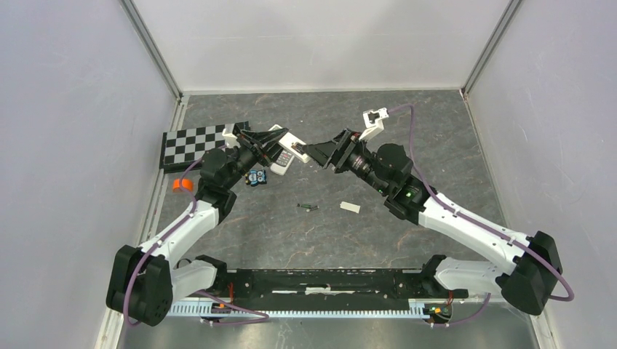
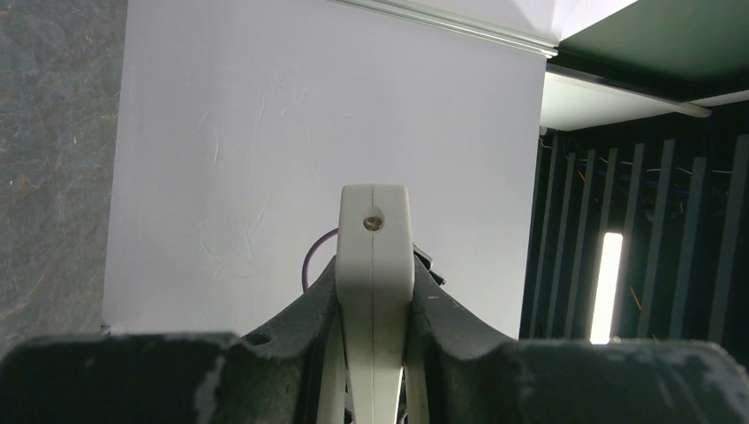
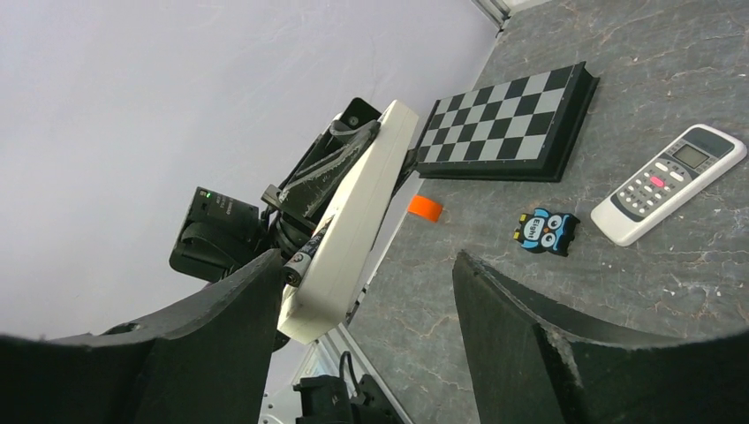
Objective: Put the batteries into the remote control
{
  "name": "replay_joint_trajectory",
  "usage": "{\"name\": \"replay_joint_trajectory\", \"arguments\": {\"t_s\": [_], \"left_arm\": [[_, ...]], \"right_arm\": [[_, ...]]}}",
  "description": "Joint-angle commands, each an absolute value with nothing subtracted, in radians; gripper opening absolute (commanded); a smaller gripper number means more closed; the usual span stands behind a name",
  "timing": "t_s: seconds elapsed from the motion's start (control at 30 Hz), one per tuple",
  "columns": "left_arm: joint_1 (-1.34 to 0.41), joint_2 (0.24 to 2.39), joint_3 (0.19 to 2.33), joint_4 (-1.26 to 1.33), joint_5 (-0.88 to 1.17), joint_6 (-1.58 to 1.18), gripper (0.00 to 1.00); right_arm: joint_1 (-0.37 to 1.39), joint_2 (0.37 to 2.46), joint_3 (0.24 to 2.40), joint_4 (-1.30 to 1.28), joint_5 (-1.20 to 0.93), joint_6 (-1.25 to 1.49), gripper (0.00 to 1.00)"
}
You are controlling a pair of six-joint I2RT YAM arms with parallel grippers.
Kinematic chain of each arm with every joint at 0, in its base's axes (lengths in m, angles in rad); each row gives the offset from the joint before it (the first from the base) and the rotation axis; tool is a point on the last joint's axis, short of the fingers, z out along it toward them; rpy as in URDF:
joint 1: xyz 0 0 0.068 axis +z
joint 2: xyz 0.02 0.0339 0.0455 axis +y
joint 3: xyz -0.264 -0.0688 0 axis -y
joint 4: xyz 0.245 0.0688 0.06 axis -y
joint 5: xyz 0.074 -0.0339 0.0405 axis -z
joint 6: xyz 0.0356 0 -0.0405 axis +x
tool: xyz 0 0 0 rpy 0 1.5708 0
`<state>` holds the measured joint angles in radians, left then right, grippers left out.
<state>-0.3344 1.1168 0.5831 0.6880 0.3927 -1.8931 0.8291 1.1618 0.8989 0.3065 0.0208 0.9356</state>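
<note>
Presently: left gripper [image 2: 374, 300] clenched on upslanting remote control [image 3: 353, 212]. Right gripper [image 3: 366, 265] spread, empty, beside its seated battery [image 3: 300, 260]; loose battery [image 1: 308, 207] nearer right.

Just right of the chessboard [image 1: 195, 143], a loose remote [image 3: 667, 181] and an owl toy [image 3: 546, 231] block the way; further right the table [image 1: 473, 131] is open.
</note>
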Motion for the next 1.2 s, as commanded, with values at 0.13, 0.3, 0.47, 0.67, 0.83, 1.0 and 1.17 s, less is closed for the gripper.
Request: {"name": "replay_joint_trajectory", "arguments": {"t_s": [0.13,0.3,0.47,0.67,0.83,1.0,1.17], "left_arm": [[-0.337,1.096,0.607,0.732,0.405,-1.905,0.02],[-0.337,1.123,0.65,0.768,0.417,-1.888,0.02],[-0.337,1.132,0.683,0.772,0.417,-1.839,0.02],[-0.337,1.134,0.7,0.751,0.422,-1.779,0.02],[-0.337,1.14,0.687,0.743,0.425,-1.761,0.02],[-0.337,1.14,0.684,0.726,0.431,-1.723,0.02],[-0.336,1.134,0.699,0.654,0.437,-1.625,0.02]], "right_arm": [[0.802,1.191,0.957,0.317,0.003,0.976,0.66],[0.791,1.223,0.97,0.281,-0.051,0.994,0.53],[0.787,1.226,0.971,0.261,-0.049,0.994,0.47],[0.784,1.21,0.951,0.32,-0.072,0.966,0.71],[0.769,1.176,0.905,0.417,-0.095,0.967,0.88],[0.749,1.18,0.906,0.44,-0.121,1.0,0.87],[0.742,1.204,0.917,0.405,-0.13,1.023,0.81]]}}
